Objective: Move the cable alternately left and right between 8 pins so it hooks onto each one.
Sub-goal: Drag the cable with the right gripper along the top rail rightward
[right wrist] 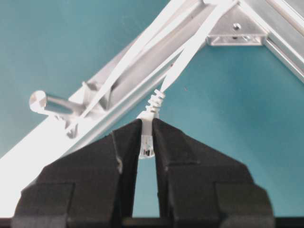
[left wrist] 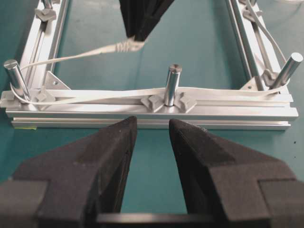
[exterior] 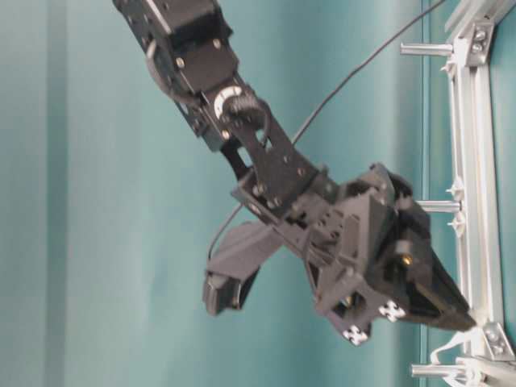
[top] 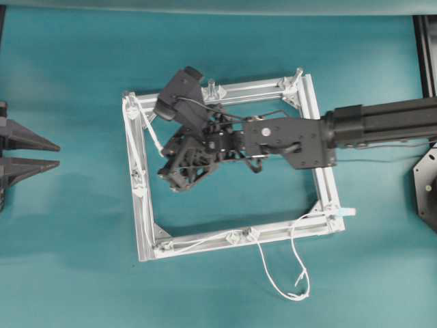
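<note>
Inside the aluminium frame (top: 321, 188), the right gripper (right wrist: 147, 130) pinches the cable's (right wrist: 185, 61) white plug (right wrist: 146, 142) near the left bar. The flat white cable seems to run round several pins (left wrist: 173, 84). The left gripper (left wrist: 152, 130) hangs spread outside the frame.

Desk (top: 75, 273): we see a plain teal surface filling nearly the whole overhead view, matte, softly shaded.
Light: we find it even, with faint blurred shadows on the teal.
Far edge (top: 205, 5): we note a paler strip along the top.
Right border (top: 425, 48): we see a dark upright bar.
</note>
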Motion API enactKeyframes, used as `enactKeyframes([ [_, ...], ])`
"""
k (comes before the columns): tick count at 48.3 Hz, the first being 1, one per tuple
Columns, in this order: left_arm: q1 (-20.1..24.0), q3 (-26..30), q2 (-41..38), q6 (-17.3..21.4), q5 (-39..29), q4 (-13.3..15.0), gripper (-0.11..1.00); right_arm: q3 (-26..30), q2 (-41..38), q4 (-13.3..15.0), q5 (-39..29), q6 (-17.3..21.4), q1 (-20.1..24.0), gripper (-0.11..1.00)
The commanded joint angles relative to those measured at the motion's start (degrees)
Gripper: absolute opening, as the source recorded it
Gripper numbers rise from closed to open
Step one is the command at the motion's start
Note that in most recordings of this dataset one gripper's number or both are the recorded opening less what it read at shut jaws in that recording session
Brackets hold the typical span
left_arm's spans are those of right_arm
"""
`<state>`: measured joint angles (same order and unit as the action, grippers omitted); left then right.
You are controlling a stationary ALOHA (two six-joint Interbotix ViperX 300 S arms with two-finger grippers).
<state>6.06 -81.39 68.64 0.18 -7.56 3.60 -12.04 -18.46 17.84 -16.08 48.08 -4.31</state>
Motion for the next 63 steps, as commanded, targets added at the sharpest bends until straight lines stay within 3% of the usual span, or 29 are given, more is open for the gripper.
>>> enactKeyframes([
  [1,-0.1,0.7,-0.4,-0.3,0.5,-0.1,0.38,-1.3,4.0,0.2,0.6,0.1,0.6,0.1],
  [33,-0.1,0.7,-0.4,-0.3,0.5,-0.1,0.38,-15.1,12.5,0.2,0.4,0.4,0.6,0.1],
  [63,-0.1,0.7,-0.4,-0.3,0.5,-0.1,0.38,-20.7,18.5,2.1,-2.9,0.1,-3.2,0.1],
])
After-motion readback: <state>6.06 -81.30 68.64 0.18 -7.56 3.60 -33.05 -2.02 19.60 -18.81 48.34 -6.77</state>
